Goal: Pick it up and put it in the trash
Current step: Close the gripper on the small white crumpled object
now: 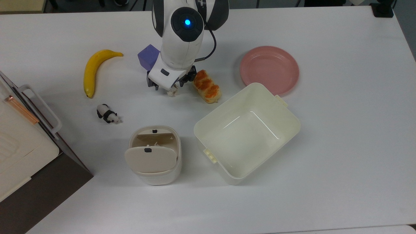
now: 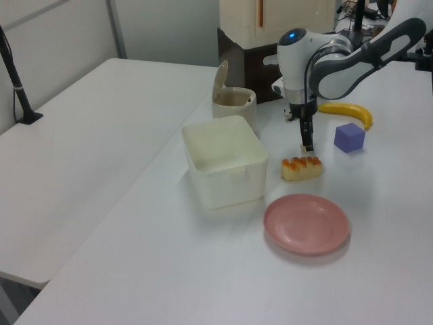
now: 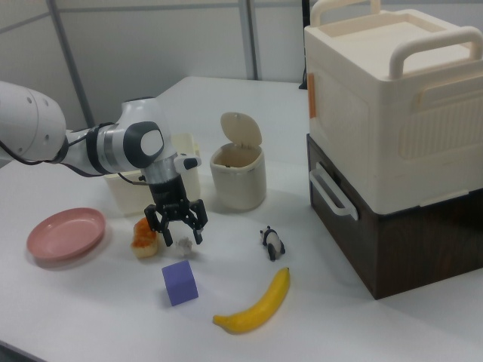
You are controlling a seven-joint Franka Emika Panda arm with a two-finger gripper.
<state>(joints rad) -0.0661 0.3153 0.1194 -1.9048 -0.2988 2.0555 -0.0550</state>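
A small crumpled whitish-grey paper wad is lying on the white bench, toward its far edge in the top view, between a purple cube and an orange-glazed bread roll. Roughly ball-shaped, it is showing no clear long axis or heading. The black two-finger gripper is straddling it with fingers spread apart. The cream-beige swing-lid bin is standing well apart, nearer the bench's front edge.

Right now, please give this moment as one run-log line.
gripper: at paper wad | paper wad: beside bread roll | trash bin: lid up, apart from paper wad
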